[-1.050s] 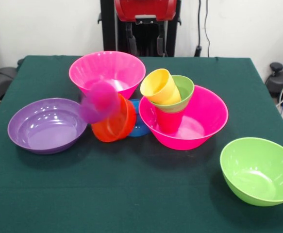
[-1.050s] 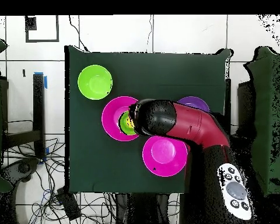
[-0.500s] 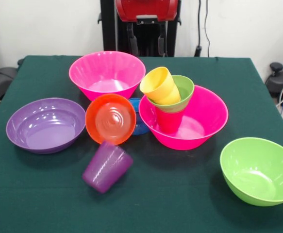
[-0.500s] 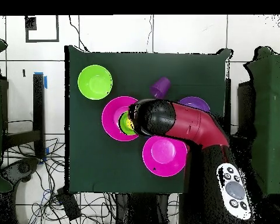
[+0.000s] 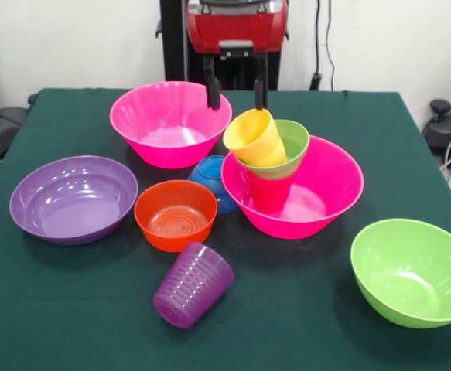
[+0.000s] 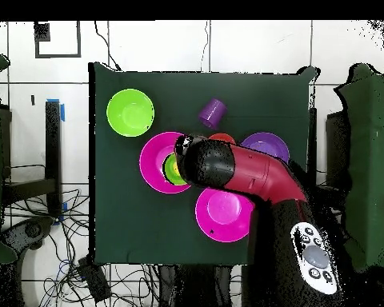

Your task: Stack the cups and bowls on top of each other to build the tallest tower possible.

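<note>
I saw the gripper (image 5: pixel 237 100) spread open and empty above the yellow cup (image 5: pixel 255 138), with the arm (image 6: pixel 243 170) hiding the small blue bowl (image 5: pixel 210 175) overhead.

Counter (image 5: pixel 302 340) with a dark green cloth on top. Sitting right on it: wide purple plastic bowl (image 5: pixel 72 199), shallow orange plastic bowl (image 5: pixel 175 215) beside it, small blue plastic bowl (image 5: pixel 210 179) just behind the orange one. Two big hot pink plastic bowls (image 5: pixel 171 122) (image 5: pixel 318 197). Big lime green plastic bowl (image 5: pixel 411 272) off by itself. Ridged see-through purple plastic cup (image 5: pixel 193 284) lying on its side near the orange bowl.
</note>
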`<control>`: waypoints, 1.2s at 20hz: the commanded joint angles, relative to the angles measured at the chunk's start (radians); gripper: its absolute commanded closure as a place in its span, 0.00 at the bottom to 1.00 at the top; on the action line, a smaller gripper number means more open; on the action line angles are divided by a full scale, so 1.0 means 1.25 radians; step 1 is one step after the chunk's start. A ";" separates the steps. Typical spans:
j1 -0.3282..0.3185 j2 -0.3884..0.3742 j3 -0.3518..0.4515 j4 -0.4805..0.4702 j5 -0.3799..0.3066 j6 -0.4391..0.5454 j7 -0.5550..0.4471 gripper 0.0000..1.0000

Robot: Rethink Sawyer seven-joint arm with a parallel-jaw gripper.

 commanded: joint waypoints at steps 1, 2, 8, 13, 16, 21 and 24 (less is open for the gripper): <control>0.032 0.089 0.049 0.076 0.024 -0.105 0.164 0.00; 0.034 0.093 0.050 0.079 0.031 -0.108 0.165 0.00; 0.058 0.090 0.025 0.080 0.064 -0.045 0.160 1.00; 0.096 0.093 -0.029 0.048 0.047 0.038 0.149 1.00; 0.097 0.101 -0.037 0.039 0.038 0.046 0.129 1.00; 0.092 0.106 -0.034 0.044 0.056 0.035 0.134 1.00; 0.099 0.109 -0.044 0.035 0.057 0.046 0.139 1.00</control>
